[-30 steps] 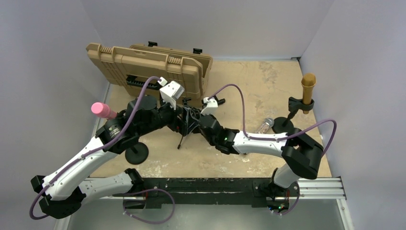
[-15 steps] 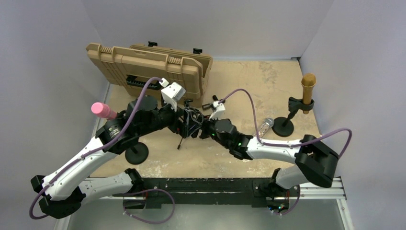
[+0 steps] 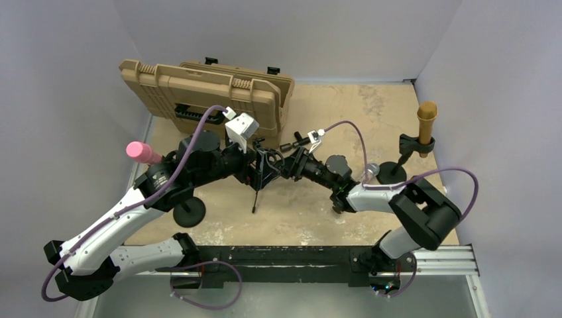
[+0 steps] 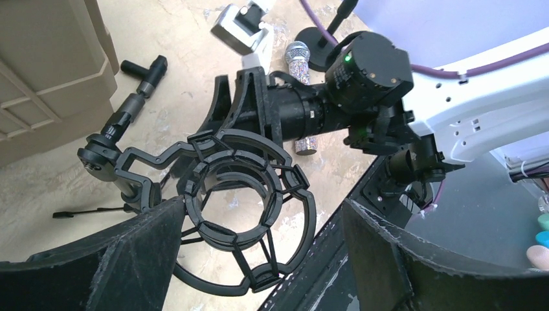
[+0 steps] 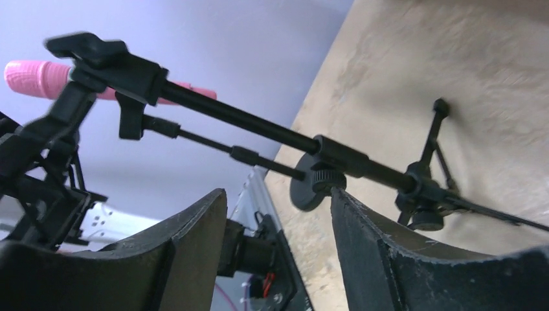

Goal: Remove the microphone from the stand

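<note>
A black shock mount (image 4: 243,201) on a thin tripod stand (image 3: 256,196) sits mid-table, and its ring holds nothing. My left gripper (image 4: 262,206) is open around the mount, the left finger touching its side and the right finger apart from it. My right gripper (image 5: 277,194) is open and empty, its right fingertip just under the stand's boom rod (image 5: 272,129). Seen from above, it (image 3: 286,165) faces the mount from the right. A silver glitter microphone (image 3: 366,173) lies on the table. A pink microphone (image 3: 140,152) and a gold microphone (image 3: 426,122) sit in separate round-base stands.
A tan hard case (image 3: 205,93) stands open at the back left. The pink microphone's stand has a round base (image 3: 189,213) near my left arm. The gold one's base (image 3: 392,175) is beside the silver microphone. Grey walls enclose the table on three sides.
My right gripper has opened, and its forearm has swung back toward the right so it now points left at the mount. The tripod's leg has shifted slightly. My left gripper has widened a little.
</note>
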Available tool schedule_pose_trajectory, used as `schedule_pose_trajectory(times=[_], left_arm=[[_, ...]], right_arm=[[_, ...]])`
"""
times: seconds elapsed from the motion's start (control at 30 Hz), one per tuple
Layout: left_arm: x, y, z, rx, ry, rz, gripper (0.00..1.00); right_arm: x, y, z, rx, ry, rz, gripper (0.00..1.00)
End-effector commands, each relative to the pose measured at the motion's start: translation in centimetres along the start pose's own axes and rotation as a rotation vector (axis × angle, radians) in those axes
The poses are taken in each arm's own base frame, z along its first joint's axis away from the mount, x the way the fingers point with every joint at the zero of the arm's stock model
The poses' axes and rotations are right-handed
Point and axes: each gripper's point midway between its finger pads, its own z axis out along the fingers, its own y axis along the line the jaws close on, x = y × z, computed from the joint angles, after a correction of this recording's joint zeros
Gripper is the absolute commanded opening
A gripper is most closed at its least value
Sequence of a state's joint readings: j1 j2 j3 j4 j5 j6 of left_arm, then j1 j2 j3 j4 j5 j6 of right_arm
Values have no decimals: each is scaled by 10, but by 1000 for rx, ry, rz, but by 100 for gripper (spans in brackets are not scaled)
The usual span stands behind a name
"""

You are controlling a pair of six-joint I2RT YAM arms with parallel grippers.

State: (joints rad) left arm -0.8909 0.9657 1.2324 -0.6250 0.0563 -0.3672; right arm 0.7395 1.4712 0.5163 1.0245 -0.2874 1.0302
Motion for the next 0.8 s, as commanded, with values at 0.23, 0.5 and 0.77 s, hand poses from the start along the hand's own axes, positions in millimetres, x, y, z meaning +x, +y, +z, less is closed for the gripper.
schedule_pose_trajectory(times=[0.23, 0.5, 0.77], left_arm=[[-12, -10, -7, 36, -29, -16, 88], [-14, -11, -7, 40, -29, -8, 93], [-19, -10, -13, 33, -50, 4, 96]], right_arm=[[27, 9, -1, -139, 104, 153, 56], [33, 8, 5, -194, 127, 186, 52], [28, 10, 17, -216, 121, 167, 51]])
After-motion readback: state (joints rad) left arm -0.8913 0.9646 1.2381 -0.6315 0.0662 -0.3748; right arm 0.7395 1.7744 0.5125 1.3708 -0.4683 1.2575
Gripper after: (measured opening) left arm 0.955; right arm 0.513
